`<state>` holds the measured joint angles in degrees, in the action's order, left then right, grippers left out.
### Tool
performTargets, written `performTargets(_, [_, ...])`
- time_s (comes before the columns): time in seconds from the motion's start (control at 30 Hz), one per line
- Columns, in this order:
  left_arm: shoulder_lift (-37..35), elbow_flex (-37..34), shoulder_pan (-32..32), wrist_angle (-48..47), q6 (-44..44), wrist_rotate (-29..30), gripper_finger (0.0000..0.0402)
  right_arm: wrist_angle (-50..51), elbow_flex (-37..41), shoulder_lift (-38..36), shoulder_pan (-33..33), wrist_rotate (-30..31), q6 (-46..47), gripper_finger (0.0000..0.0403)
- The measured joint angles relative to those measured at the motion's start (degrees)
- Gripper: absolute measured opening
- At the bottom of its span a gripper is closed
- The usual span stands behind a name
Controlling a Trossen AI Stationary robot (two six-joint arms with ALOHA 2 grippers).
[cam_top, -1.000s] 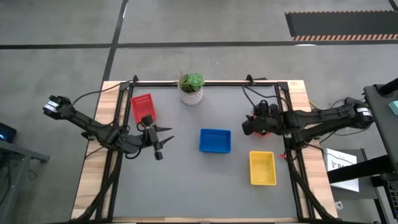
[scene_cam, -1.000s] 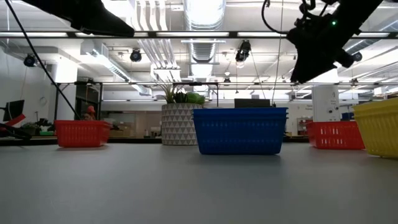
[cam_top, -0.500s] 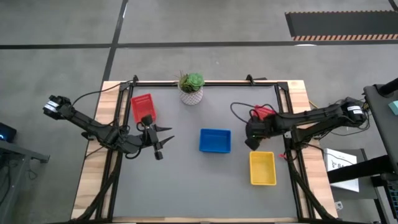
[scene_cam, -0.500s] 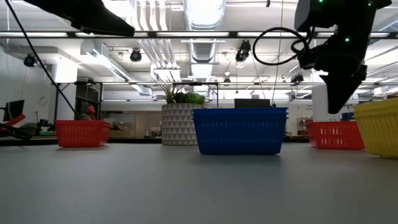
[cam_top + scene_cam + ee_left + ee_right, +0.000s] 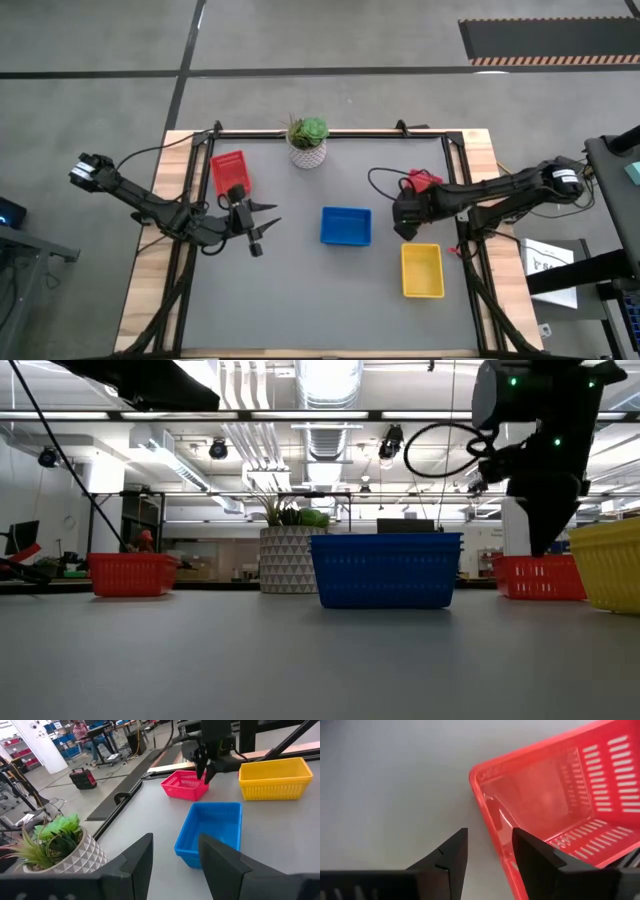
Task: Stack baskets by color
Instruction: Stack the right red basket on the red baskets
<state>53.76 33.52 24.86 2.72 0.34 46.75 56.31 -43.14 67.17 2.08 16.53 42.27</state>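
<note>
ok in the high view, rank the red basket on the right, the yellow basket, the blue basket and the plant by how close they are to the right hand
1. Red basket on the right: right beside the right hand, toward the table's far edge.
2 and 3. Yellow basket, toward the near edge, and blue basket, toward the table's middle: too close to call.
4. Plant: at the far edge, farthest.

A green plant (image 5: 308,130) in a white patterned pot (image 5: 308,153) stands upright.
</note>
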Motion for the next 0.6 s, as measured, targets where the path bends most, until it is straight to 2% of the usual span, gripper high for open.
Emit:
performTargets(0.3, [0.0, 0.0, 0.0, 1.8, 0.0, 0.0, 0.0141, -0.1, 0.5, 6.5, 0.0, 0.1, -2.0, 0.0119])
performTargets(0.6, [0.2, -0.1, 0.1, 4.7, 0.0, -0.6, 0.0141, -0.2, 0.5, 7.3, 0.0, 0.6, -4.3, 0.0015])
